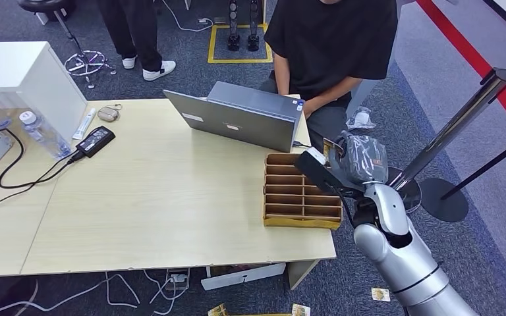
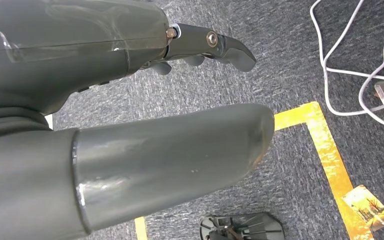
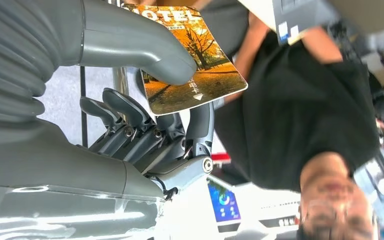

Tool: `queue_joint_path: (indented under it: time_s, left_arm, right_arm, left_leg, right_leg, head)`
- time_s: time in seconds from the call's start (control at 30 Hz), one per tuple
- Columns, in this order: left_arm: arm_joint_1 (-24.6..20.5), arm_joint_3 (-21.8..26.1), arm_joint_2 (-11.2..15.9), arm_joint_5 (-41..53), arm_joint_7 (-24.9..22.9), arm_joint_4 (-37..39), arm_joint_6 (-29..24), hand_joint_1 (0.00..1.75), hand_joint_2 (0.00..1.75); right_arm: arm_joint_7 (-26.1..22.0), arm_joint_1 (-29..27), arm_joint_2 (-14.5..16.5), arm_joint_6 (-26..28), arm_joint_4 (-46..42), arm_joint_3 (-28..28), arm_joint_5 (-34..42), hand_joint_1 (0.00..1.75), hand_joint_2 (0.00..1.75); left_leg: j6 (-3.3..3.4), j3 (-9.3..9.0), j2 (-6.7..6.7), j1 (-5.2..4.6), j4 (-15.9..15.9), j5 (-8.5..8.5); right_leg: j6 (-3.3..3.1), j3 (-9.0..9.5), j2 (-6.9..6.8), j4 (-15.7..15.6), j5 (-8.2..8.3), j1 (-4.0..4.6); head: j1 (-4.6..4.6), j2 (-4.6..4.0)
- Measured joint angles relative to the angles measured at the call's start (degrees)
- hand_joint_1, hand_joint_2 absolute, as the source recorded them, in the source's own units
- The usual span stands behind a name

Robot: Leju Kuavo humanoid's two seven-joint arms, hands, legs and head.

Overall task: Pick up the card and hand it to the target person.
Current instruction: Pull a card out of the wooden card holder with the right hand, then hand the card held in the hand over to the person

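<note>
Orange-printed card (image 3: 192, 60) with an autumn-tree picture — pinched in the right hand (image 3: 145, 100), thumb pressed on its printed face, a dark finger behind it. From the head view that hand (image 1: 342, 168) is raised just past the far right corner of the wooden slotted tray (image 1: 301, 191), near the seated person (image 1: 333, 46) in a black shirt behind the laptop (image 1: 244, 115). Left hand (image 2: 170, 100) hangs over grey carpet — holding nothing, fingers apart.

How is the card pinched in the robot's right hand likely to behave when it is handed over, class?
The card juts out flat and unsupported from the right hand, so it is probably stiff. It looks thin, so likely light. Its surface looks glossy, so it may slip from the pinch.
</note>
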State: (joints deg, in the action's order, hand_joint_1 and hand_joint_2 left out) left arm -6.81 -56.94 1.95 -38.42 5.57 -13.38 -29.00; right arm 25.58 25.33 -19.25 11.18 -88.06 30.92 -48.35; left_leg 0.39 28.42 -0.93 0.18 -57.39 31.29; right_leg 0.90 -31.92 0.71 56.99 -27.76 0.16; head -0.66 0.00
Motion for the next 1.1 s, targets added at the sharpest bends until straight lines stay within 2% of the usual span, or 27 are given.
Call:
queue_joint_path:
  time_s: [0.13, 0.47, 0.63, 0.77, 1.0, 1.1]
  left_arm:
    - [0.02, 0.00, 0.00, 0.03, 0.07, 0.00, 0.00, 0.00, 0.00]
    - [-0.10, 0.00, -0.09, 0.77, -0.03, 0.00, -0.14, 0.00, 0.00]
    - [-0.18, 0.00, -0.22, 1.04, -0.11, 0.00, -0.28, 0.00, 0.00]
    - [-0.20, 0.00, -0.25, 1.13, -0.13, 0.00, -0.36, 0.00, 0.00]
    - [-0.21, 0.00, -0.37, 1.13, -0.02, 0.00, -0.70, 0.00, 0.00]
    - [-0.23, 0.00, -0.49, 1.13, -0.04, 0.00, -0.75, 0.00, 0.00]
  right_arm:
    - [0.66, 1.58, -1.40, -0.58, -2.62, -1.20, 0.11, 1.71, 1.75]
    - [0.43, 4.90, -3.65, 1.34, -3.96, -3.91, 1.36, 1.59, 1.75]
    - [-0.18, 5.74, -4.05, 2.73, -2.92, -4.48, 2.97, 1.63, 1.75]
    - [-1.91, 5.95, -4.00, 5.29, -1.44, -5.17, 7.39, 1.67, 1.75]
    - [-9.04, 6.08, -3.46, 13.40, 3.02, -6.13, 19.86, 1.62, 1.75]
    - [-11.21, 6.05, -2.91, 15.35, 4.93, -6.39, 22.67, 1.57, 1.75]
  left_leg:
    - [0.00, 0.00, 0.01, 0.00, 0.00, 0.00]
    - [0.00, 0.00, 0.00, 0.01, 0.00, 0.00]
    - [0.00, 0.02, 0.00, 0.01, 0.00, 0.00]
    - [0.00, 0.03, -0.01, 0.01, 0.00, 0.00]
    - [0.00, 0.05, -0.05, 0.01, 0.00, 0.00]
    - [0.00, 0.06, -0.05, 0.01, 0.00, 0.00]
  right_leg:
    - [0.00, 0.00, 0.00, 0.00, 0.00, 0.00]
    - [0.00, 0.00, 0.00, 0.00, 0.00, 0.00]
    - [0.00, -0.01, 0.00, 0.00, 0.00, 0.00]
    - [0.00, -0.01, -0.01, 0.00, 0.00, 0.00]
    - [0.00, -0.01, -0.03, 0.01, 0.00, 0.00]
    - [0.00, -0.01, -0.03, 0.01, 0.00, 0.00]
  head:
    - [-0.01, 0.01]
    - [0.00, 0.00]
    - [-0.01, 0.01]
    - [-0.01, 0.01]
    - [0.00, 0.01]
    - [0.00, 0.00]
